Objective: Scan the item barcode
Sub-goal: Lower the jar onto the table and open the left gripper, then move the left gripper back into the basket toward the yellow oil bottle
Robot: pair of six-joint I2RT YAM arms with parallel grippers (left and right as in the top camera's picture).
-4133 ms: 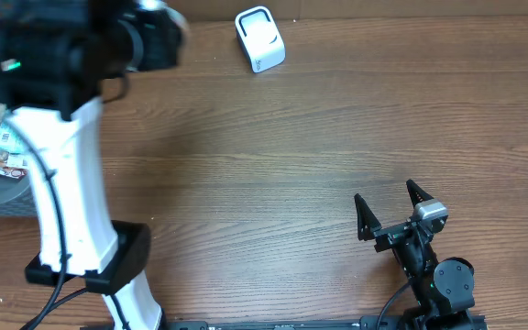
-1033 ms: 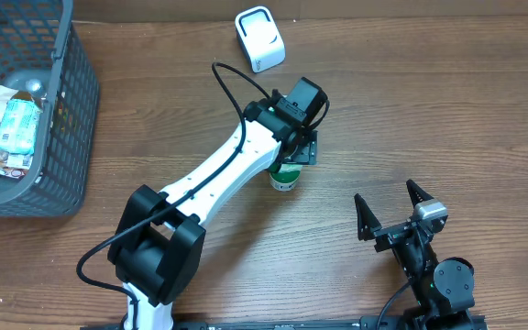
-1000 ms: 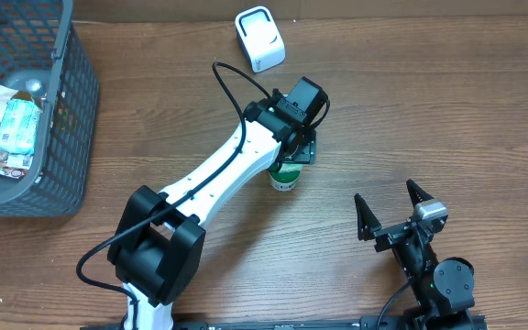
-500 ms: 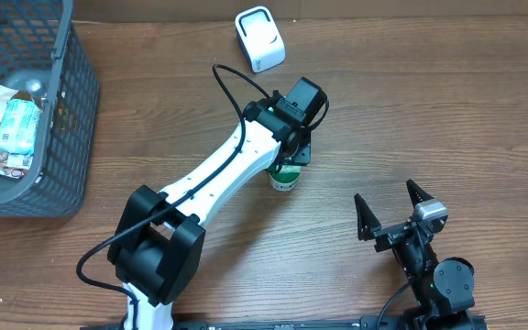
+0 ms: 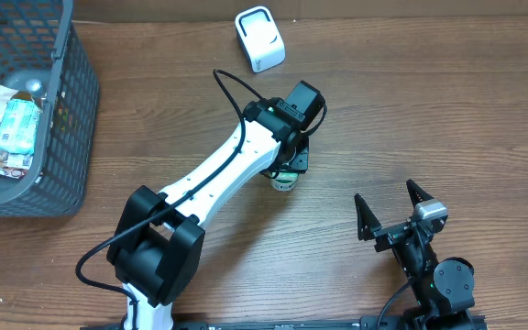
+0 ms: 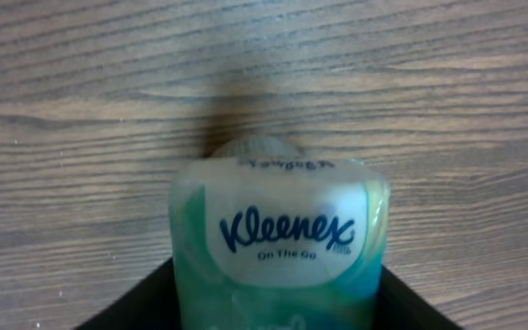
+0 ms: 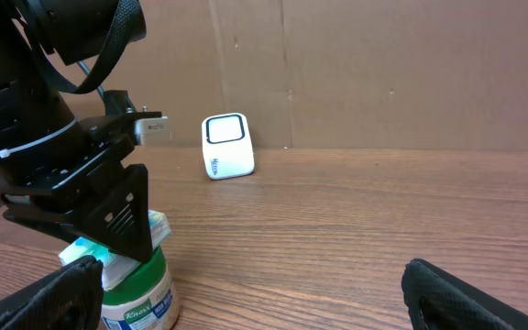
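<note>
Wood-grain table (image 5: 447, 110), brown cardboard wall (image 7: 383, 73) behind it in the right wrist view. White barcode scanner (image 5: 259, 39) stands at the far edge, upright, with its dark-framed window facing the right wrist camera. The canister (image 5: 285, 180) is near the table's middle, on the near side of the scanner and well apart from it. It's a green and white tub with a tissue pack reading "Kleenex On The Go" on top. Its base is cut off by the frame edge in the right wrist view, so I cannot tell whether it is on the wood.

Left gripper (image 5: 291, 163) is on top of the canister, its white arm reaching in from the lower left with a black cable (image 5: 227, 87) looping above it. Left wrist view: the dark fingers (image 6: 136, 307) come up on both sides of the tissue pack – the gripper is opening. The tissue pack fills the lower centre of that view and looks slightly tipped.

Right gripper (image 5: 384, 192) is low on the right side of the table, well apart from the canister – jaws spread wide with nothing between them. Its black fingers (image 7: 62, 293) show only at the bottom corners of the right wrist view.

Grey wire basket (image 5: 81, 110) sits at the left edge of the table, with crumpled snack packets (image 5: 15, 128) inside
</note>
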